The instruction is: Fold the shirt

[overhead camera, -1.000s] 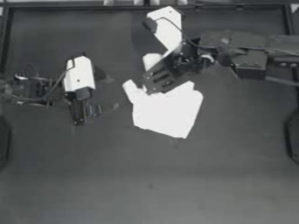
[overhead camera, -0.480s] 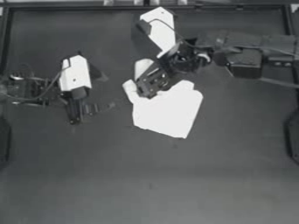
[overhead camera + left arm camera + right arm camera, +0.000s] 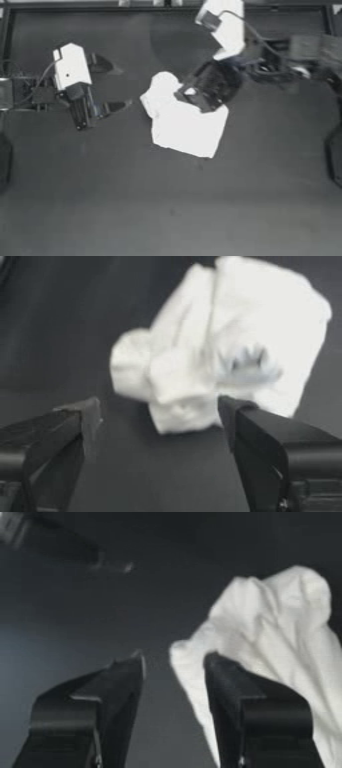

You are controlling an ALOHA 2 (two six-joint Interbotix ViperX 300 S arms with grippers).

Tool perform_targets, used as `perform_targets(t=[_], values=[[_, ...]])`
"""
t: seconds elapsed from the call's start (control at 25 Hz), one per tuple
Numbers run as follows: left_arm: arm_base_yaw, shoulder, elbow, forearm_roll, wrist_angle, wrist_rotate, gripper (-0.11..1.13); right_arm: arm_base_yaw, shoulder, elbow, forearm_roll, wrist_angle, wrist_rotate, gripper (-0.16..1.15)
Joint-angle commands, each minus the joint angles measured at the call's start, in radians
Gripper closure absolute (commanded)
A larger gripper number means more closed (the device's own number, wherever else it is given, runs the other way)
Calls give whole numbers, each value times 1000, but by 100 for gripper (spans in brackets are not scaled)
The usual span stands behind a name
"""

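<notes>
Basically: left gripper [image 3: 93, 119] sits parked left of the shirt [image 3: 187, 127], jaws spread, holding nothing. Shirt lies mid-table, already a compact white bundle with a lumpy knob at its upper-left corner. Likely light, limp, no stiffness; it should sag and slide on the dark table [image 3: 167, 210], so pinch an edge or corner, not the middle. Right gripper [image 3: 197, 95] hangs over its upper-right edge, jaws parted, empty.
</notes>
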Motion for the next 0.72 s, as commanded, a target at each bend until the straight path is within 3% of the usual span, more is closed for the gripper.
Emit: perform_targets(t=[0.04, 0.32, 0.72], values=[[-2, 28, -91, -2, -11, -2, 2, 11, -123, 103, -43, -109, 0, 21], [-14, 207, -219, -2, -55, -2, 2, 46, -222, 339, -140, -377, 0, 21], [14, 408, -333, 0, -109, 2, 2, 71, -210, 486, -202, -523, 2, 21]])
